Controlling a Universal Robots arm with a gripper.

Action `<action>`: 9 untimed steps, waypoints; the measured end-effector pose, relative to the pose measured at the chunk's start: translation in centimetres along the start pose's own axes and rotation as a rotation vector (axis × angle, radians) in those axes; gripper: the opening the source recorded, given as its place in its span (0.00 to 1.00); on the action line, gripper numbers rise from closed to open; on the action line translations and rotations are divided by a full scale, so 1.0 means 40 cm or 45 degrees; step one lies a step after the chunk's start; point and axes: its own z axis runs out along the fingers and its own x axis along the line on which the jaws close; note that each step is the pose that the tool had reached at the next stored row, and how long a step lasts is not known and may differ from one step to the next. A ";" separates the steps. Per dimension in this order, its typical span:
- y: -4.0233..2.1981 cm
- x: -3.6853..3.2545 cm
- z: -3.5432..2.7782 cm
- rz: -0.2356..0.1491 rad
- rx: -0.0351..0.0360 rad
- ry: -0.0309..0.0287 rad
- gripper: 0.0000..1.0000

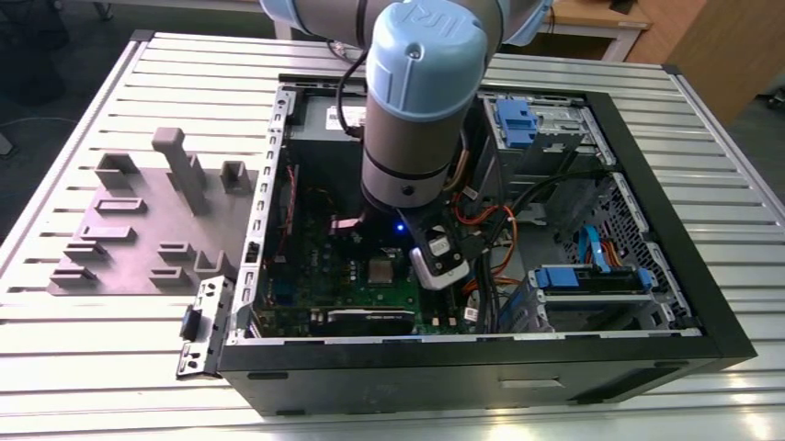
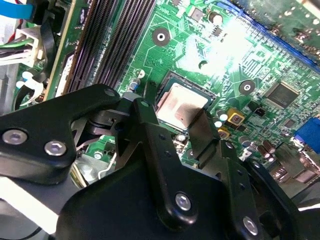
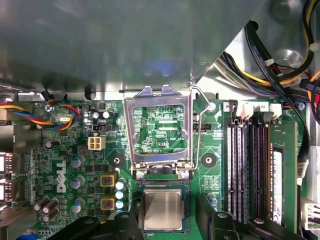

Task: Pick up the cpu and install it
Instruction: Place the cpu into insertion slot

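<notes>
The cpu (image 3: 162, 210) lies flat in its socket, directly between my fingertips. My end effector (image 2: 172, 119) is spread wide and straddles the chip, I judge without touching it. Just beyond my fingers the socket frame (image 3: 157, 131) stands hinged open on the motherboard (image 3: 65, 145), leaving the seat uncovered.

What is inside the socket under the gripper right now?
The cpu lies inside the socket, pale metal top showing, between the fingers of the open gripper. The socket frame stands swung open. Whatever lies beneath the cpu is covered.
</notes>
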 end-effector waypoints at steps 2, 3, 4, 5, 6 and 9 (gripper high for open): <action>0.000 0.000 0.000 0.001 -0.0003 -0.0001 0.53; 0.000 -0.001 0.000 0.002 -0.0003 -0.0001 0.53; 0.000 -0.001 0.000 0.002 -0.0004 -0.0001 0.53; 0.000 -0.001 0.000 0.002 -0.0004 -0.0001 0.53; 0.000 -0.001 0.000 0.002 -0.0006 -0.0002 0.53; 0.000 0.002 0.000 0.002 -0.0006 -0.0003 0.53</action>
